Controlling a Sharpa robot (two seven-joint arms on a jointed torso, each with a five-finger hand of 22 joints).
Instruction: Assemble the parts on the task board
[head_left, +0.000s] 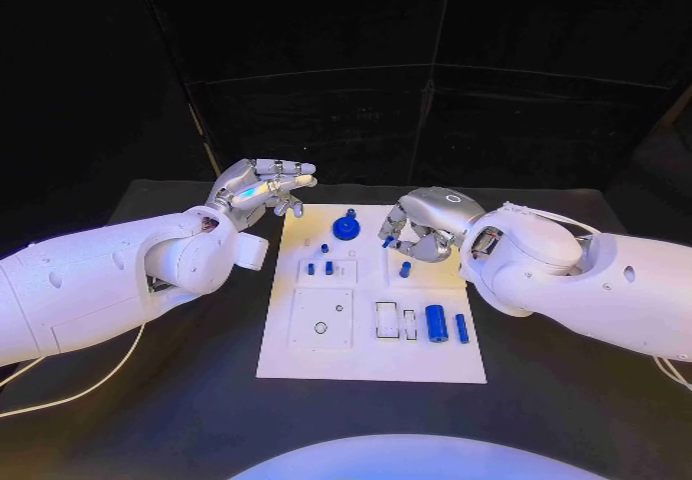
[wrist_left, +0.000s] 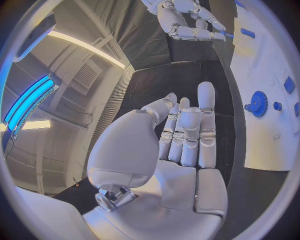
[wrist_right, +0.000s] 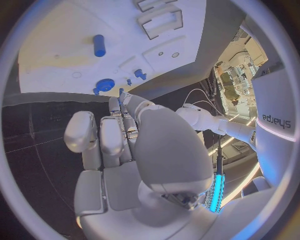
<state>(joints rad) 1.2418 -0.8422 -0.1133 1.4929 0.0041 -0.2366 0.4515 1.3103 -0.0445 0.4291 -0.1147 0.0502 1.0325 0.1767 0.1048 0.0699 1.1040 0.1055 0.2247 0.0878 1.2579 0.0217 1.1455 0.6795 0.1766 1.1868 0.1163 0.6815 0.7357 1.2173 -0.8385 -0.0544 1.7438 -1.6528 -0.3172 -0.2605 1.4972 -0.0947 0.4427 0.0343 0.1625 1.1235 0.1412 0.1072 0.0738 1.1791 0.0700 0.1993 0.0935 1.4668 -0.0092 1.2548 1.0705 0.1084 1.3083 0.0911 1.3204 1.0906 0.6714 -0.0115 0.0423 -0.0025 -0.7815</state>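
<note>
Your right hand (head_left: 423, 228) has its fingers curled over the upper right of the task board (head_left: 372, 365); they pinch a small blue peg. Your left hand (head_left: 268, 186) hangs empty, fingers apart, beside the board's upper left corner. The blue gear (head_left: 346, 224) looks light, stiff and slippery: take it by its central knob.

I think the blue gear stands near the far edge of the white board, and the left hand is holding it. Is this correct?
Not quite. The gear does stand near the far edge of the board, but the left hand is not holding it: the head view shows that hand beside the board's far left corner, apart from the gear, and the left wrist view shows its fingers with nothing in them.
</note>
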